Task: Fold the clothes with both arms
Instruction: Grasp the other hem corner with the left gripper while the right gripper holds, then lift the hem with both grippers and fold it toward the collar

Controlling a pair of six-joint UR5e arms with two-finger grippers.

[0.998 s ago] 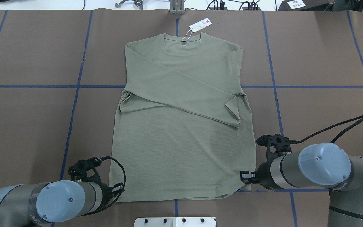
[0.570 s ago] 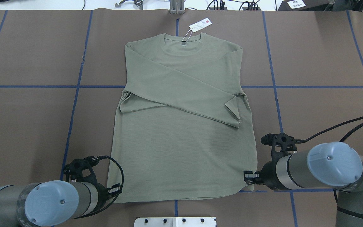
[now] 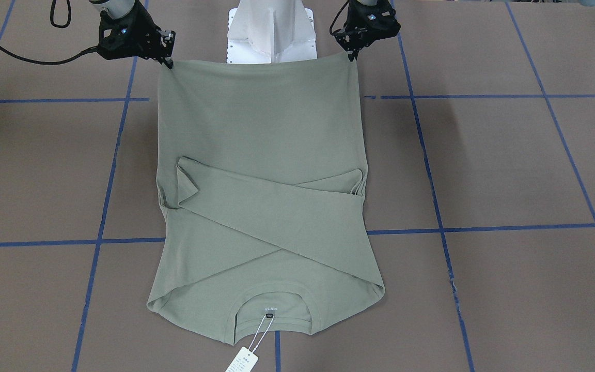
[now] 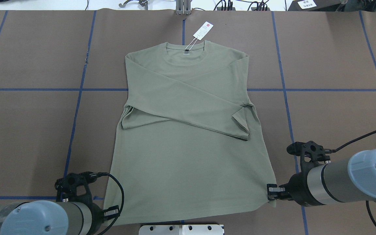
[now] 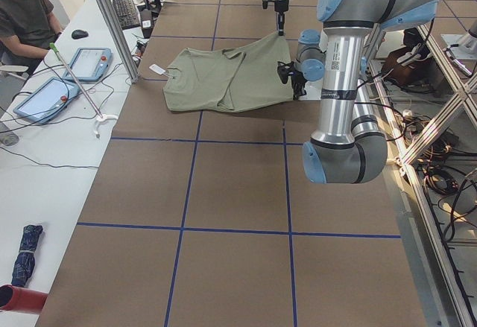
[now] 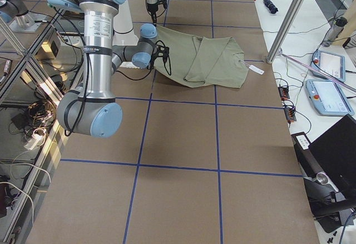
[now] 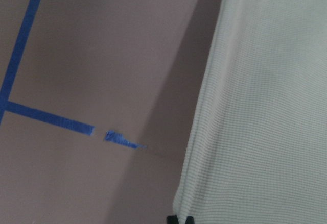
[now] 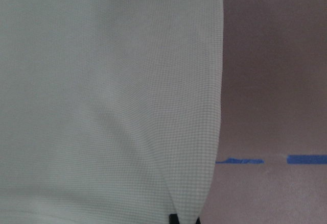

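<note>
Across the brown, blue-taped tabletop (image 4: pixel 28 130) lies the sage-green long-sleeved knit shirt (image 4: pixel 188 147), collar away from the robot, both sleeves already crossed over its chest. What remains, I judge, is folding hem to collar. The black two-finger left hand (image 4: pixel 112 212) pinches the near-left hem corner, and the black right hand (image 4: pixel 272 192) the near-right corner, both raised slightly. A white paper hang tag (image 4: pixel 203 30) rests beyond the collar. No container shows.

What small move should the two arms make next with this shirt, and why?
Probably draw both hem corners back toward the robot, dragging the shirt along, before folding the shirt in half. The left end effector and right end effector each grip a hem corner, the hem is raised off the table, and both sleeves lie crossed over the chest.
</note>
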